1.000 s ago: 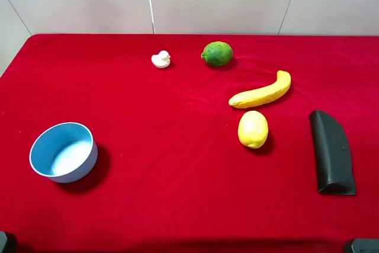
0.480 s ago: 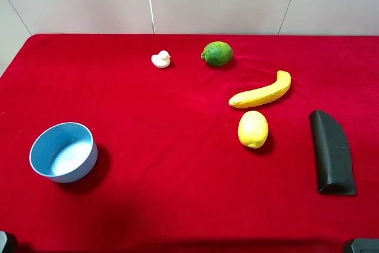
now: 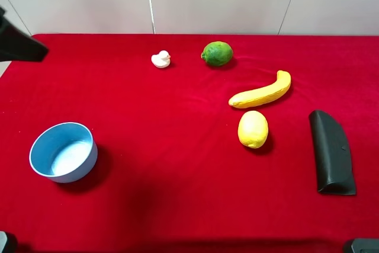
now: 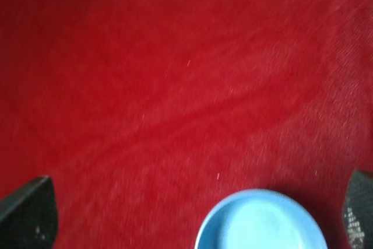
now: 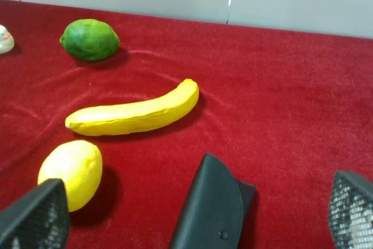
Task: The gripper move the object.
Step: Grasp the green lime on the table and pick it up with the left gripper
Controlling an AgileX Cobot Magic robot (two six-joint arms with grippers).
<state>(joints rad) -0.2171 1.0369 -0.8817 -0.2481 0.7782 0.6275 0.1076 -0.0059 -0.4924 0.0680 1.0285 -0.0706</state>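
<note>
Step likely approach; lime [image 3: 217, 53] far on worktop [image 3: 177, 146], ungrasped. Left pincer [image 4: 192, 211] released, near bowl [image 4: 256, 192]; right pincer [image 5: 193, 211] released, near case [image 3: 331, 152]. Next: reach over lime, straddle, clench.

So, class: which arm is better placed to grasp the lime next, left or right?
Probably the right. The right end effector, open, faces the lime, which lies slightly right of centre. The left end effector faces the bowl, with no lime in its view.
</note>
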